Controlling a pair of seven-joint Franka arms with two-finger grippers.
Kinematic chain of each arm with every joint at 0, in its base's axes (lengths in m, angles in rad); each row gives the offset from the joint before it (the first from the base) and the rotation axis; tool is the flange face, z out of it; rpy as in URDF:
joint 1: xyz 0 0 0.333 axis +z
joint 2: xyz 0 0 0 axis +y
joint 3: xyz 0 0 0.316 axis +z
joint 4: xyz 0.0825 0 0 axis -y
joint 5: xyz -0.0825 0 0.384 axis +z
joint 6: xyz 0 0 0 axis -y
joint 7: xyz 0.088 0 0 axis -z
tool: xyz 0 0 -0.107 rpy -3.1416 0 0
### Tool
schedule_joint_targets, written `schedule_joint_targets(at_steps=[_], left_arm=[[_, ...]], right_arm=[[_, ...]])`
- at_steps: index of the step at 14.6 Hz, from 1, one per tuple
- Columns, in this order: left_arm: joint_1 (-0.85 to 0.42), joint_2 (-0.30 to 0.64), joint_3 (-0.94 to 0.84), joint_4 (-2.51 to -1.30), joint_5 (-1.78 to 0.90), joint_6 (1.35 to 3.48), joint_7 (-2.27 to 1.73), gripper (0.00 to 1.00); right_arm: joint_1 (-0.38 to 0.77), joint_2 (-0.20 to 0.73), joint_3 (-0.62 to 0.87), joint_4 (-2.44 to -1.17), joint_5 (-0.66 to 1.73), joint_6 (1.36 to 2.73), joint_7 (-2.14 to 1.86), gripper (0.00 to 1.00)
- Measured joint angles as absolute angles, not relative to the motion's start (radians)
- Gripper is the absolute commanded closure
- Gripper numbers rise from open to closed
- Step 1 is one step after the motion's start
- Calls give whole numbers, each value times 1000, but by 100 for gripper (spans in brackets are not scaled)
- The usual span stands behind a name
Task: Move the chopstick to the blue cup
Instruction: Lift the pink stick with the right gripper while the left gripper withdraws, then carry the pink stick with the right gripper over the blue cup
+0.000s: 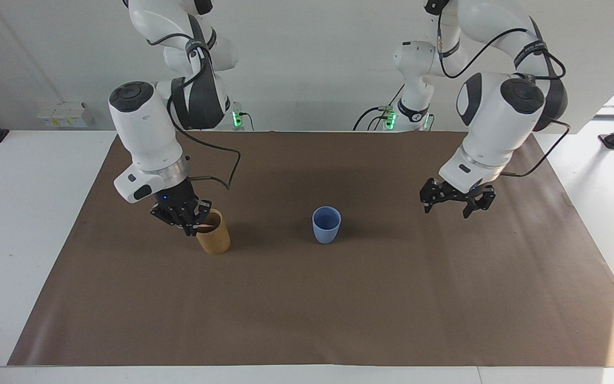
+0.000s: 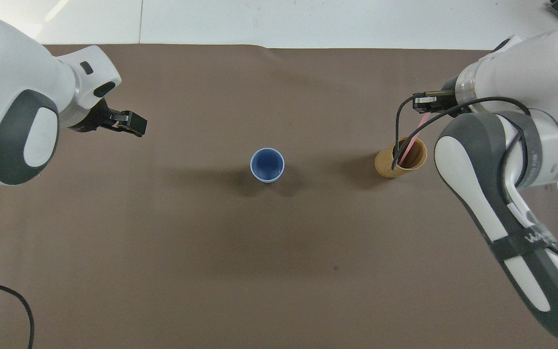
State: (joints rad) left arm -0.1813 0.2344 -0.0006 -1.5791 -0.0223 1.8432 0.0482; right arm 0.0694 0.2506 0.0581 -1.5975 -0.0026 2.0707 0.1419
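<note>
The light-blue cup [image 1: 326, 224] [image 2: 267, 165] stands upright in the middle of the brown mat, with nothing showing inside it. The pale-pink chopstick [image 2: 412, 138] leans out of the tan cup [image 1: 214, 239] [image 2: 401, 159] toward the right arm's end. My right gripper [image 1: 192, 230] [image 2: 424, 107] is well above the tan cup's rim, shut on the chopstick's upper end. My left gripper [image 1: 447, 210] [image 2: 131, 125] hangs open and holds nothing, high over bare mat toward the left arm's end, well away from the blue cup.
The brown mat [image 1: 307, 309] covers most of the white table. A black cable [image 2: 396, 131] from the right arm loops down beside the tan cup. A small white box [image 1: 64, 114] sits at the table's edge by the wall.
</note>
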Motion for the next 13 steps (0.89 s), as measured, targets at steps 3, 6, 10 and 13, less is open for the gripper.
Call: schedule_joint_targets(at_steps=[3,6,10,13], left_arm=[[-87,224,-1,-1580,-22,1829,176,0],[-58,187,-2,-1578,-22,1827,200,0],[-59,99,-18,-1529,-22,1672,200,0],[-60,47,-25,-1487,-22,1561,200,0]], right_arm=[[68,163,58,-1597,-3,2047,142,100],[71,77,59,-1599,-3,2039,142,100],[156,50,63,-1619,-3,2169,188,100],[253,52,67,-1636,-3,2250,303,100]])
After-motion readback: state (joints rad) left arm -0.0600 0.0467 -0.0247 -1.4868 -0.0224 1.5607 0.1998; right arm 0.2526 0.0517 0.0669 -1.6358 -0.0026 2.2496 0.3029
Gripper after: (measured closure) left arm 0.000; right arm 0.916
